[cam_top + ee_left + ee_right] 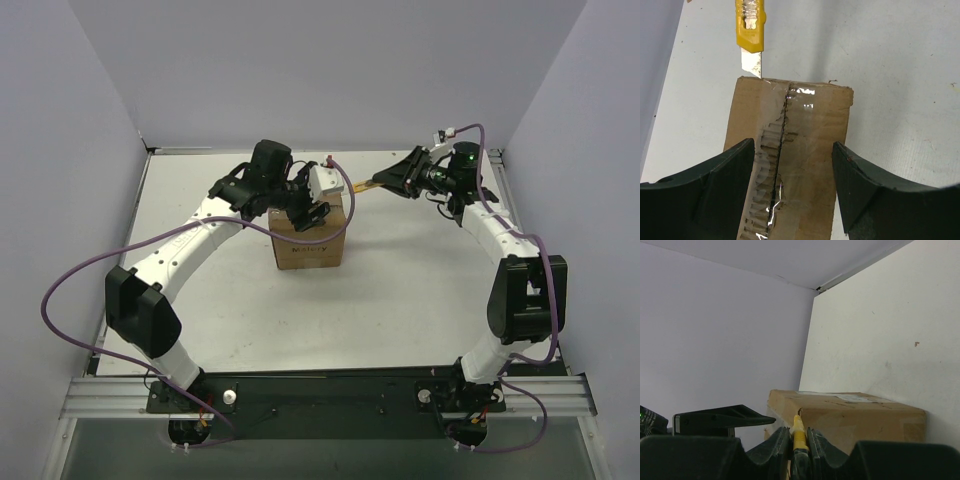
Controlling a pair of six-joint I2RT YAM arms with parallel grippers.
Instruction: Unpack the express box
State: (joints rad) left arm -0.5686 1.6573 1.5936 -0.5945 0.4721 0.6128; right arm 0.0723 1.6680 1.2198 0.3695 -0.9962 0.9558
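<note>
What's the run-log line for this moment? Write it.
left fingers: open over express box | right fingers: shut on utility knife | blade: at box edge near taped seam | flaps: down

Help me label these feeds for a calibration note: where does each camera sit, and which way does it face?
Top external: above and behind the bases, looking down on the table; both arms show, left gripper over the express box, right gripper holding the utility knife.
Left wrist: on the left arm, looking down at the box's taped top seam; its own fingers flank it.
Right wrist: low, facing along the knife toward the box's side; its fingers clamp the knife.
Shared: both wrist views show box and knife.
</note>
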